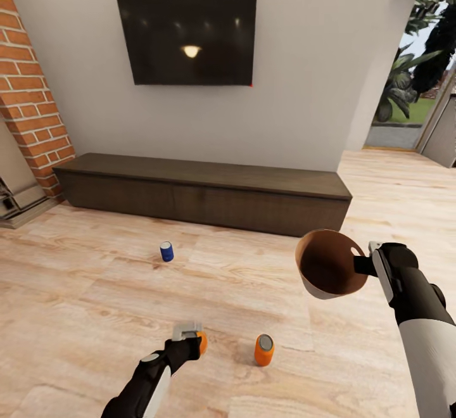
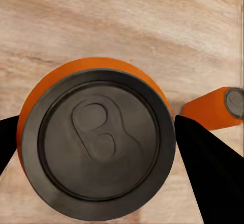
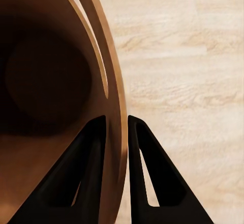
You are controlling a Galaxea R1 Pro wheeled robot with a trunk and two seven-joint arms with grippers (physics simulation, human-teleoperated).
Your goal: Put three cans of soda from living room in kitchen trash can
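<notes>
- Left gripper [image 1: 192,340] low over the light wood floor [image 1: 95,304], fingers [image 2: 213,168] closed on either side of an upright orange soda can [image 2: 99,140], holding it.
- Second orange can [image 1: 264,349] just beside, on the floor.
- Dark blue can [image 1: 166,251] farther off, nearer the long low dark-wood cabinet [image 1: 202,193] under the black wall TV [image 1: 187,35].
- Right gripper [image 3: 117,132] clamped on the rim of the tilted trash can [image 1: 329,265], held above the floor.

2 orange cans [image 1: 264,349], 1 blue can [image 1: 166,251], tan-inside bin [image 1: 329,266].
</notes>
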